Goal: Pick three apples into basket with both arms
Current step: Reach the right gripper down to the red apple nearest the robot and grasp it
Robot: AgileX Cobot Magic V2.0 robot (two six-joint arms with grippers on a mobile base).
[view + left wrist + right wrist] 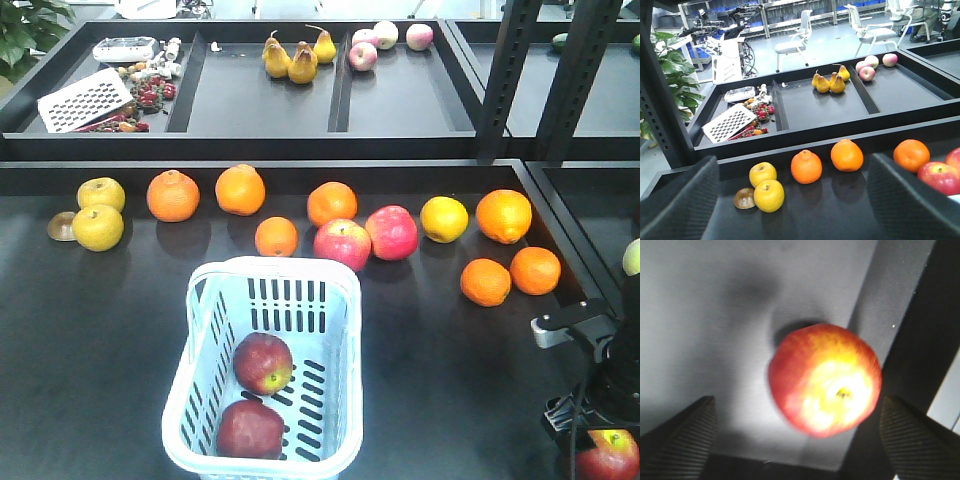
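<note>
The pale blue basket (196, 335) stands at the front middle of the dark table, and two maroon apples (263, 362) (250, 430) lie inside it. A third apple (608, 455) rests on the table at the bottom right corner, close to the edge. My right gripper (598, 425) hovers over it. In the right wrist view that apple (825, 377) is blurred and sits between the open fingers of the right gripper (797, 407), nearer the right one and untouched. My left gripper (793, 165) is open and empty, facing the fruit row, and does not show in the front view.
A row of fruit lines the back of the table: yellow fruits (98, 226), oranges (173, 195), two pink-red apples (343, 243) and a lemon-yellow fruit (444, 218). Black trays (260, 100) with pears and oddments stand behind. A black upright post (510, 80) rises at right.
</note>
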